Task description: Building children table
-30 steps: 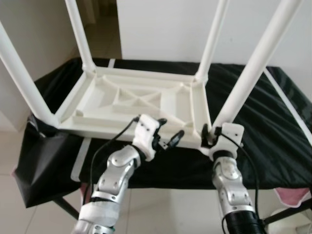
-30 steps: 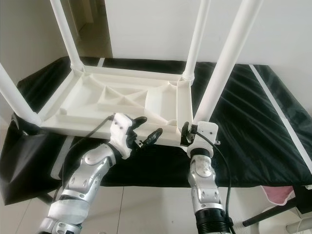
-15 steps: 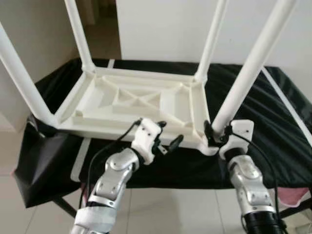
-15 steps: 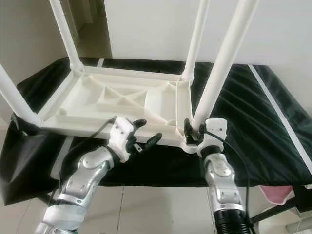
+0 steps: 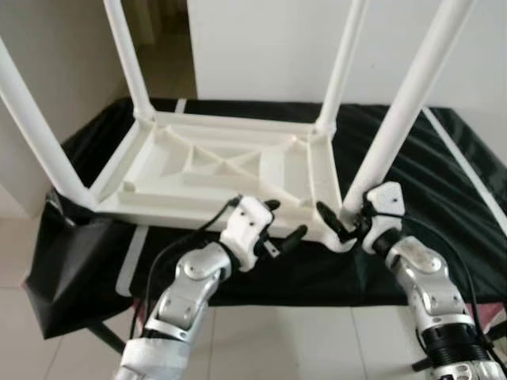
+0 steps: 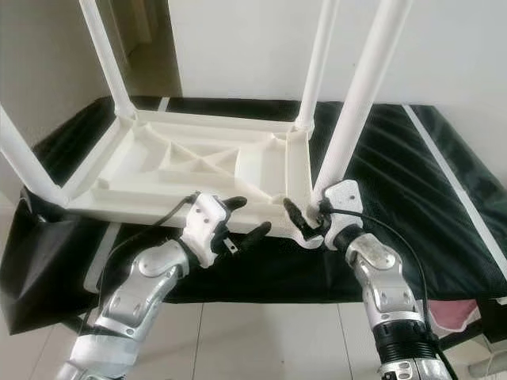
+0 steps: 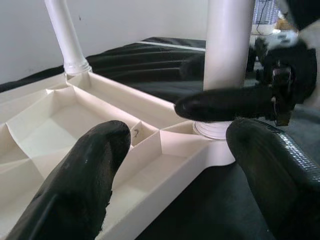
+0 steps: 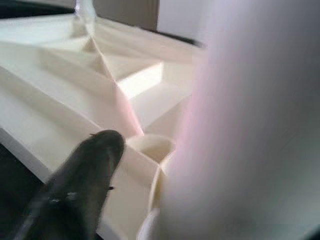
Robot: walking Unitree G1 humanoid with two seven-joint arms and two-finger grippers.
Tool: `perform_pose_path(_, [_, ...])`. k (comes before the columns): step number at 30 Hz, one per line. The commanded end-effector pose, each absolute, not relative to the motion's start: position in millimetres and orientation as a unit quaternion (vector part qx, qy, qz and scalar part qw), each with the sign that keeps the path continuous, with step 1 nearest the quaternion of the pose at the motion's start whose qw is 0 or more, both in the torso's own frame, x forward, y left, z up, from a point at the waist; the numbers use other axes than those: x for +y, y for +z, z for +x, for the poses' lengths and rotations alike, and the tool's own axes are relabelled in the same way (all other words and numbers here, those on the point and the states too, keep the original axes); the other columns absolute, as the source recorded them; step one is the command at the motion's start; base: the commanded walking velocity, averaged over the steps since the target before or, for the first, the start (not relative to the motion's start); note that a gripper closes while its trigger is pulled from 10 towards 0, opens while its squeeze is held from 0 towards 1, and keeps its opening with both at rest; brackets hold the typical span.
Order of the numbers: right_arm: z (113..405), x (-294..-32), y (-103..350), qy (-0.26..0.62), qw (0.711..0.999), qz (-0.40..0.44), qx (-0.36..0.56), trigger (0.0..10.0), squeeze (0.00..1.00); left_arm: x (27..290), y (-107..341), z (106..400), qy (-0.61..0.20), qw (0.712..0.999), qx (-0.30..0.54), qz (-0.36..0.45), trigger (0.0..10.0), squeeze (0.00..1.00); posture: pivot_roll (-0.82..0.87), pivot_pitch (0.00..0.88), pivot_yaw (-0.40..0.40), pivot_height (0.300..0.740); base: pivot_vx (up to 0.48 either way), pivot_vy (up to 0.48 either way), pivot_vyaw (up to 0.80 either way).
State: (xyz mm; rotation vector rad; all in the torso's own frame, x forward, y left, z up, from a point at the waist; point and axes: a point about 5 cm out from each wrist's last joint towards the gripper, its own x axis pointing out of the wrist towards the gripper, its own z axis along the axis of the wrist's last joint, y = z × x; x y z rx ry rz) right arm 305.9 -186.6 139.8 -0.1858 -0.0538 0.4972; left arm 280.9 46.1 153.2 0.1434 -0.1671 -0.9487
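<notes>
Standing upright from the near right corner of the upturned kids' table (image 5: 230, 170) on the black tabletop (image 5: 444, 198), the leg (image 5: 392, 134) was flanked by the right tool (image 5: 342, 222), fingers apart (not clamped). Left tool (image 5: 281, 226), also spread, was held further off.

table legs (image 5: 412, 87) cut off above, near leg (image 8: 250, 130) blurred

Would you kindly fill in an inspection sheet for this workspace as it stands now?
Surface: black-covered bench carrying the work.
Job's things: white table lies upside down, four legs up; near right leg stands in its corner socket.
Clutter: pink cloth low at the right.
Grippers: left gripper open at the table's near edge; right gripper open around the leg's base.
Cables: black cable along the left arm.
Surroundings: white wall, tiled floor.
</notes>
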Motion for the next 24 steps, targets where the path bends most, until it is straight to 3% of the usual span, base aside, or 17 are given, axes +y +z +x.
perform_pose_path(1, [300.8, -187.6, 127.8, 0.270, 0.957, -0.102, 0.000, 2.4, 0.00, 44.3, 151.1, 277.3, -0.472, 0.875, -0.073, 0.082, 10.0, 0.00, -0.03, 0.000, -0.016, 0.740, 0.000, 0.000, 0.00])
perform_pose_path(2, [300.8, -187.6, 127.8, 0.270, 0.957, -0.102, 0.000, 2.4, 0.00, 44.3, 151.1, 277.3, -0.472, 0.875, -0.073, 0.082, 10.0, 0.00, -0.03, 0.000, -0.016, 0.740, 0.000, 0.000, 0.00])
perform_pose_path(3, [299.1, -187.5, 126.1, 0.278, 0.955, -0.100, 0.004, 0.0, 0.00, 45.0, 151.2, 277.1, -0.471, 0.875, -0.073, 0.082, 10.0, 0.00, -0.02, 0.000, -0.019, 0.740, 0.000, 0.000, 0.00])
perform_pose_path(15, [297.2, -191.2, 125.6, 0.288, 0.953, -0.092, 0.007, 0.0, 0.00, 46.1, 153.2, 277.4, -0.469, 0.876, -0.074, 0.079, 10.0, 0.00, -0.03, 0.000, -0.021, 0.740, 0.000, 0.000, 0.00])
perform_pose_path(16, [297.8, -196.1, 128.1, 0.260, 0.963, -0.074, -0.001, 10.0, 0.00, 47.1, 153.1, 278.4, -0.468, 0.877, -0.073, 0.080, 10.0, 0.00, -0.03, 0.002, -0.020, 0.740, 0.000, 0.000, 0.00])
perform_pose_path(24, [298.9, -203.0, 129.3, 0.167, 0.984, -0.063, -0.009, 10.0, 0.00, 46.7, 152.9, 278.6, -0.469, 0.877, -0.071, 0.079, 10.0, 0.00, -0.04, 0.008, -0.018, 0.740, 0.000, 0.000, 0.00])
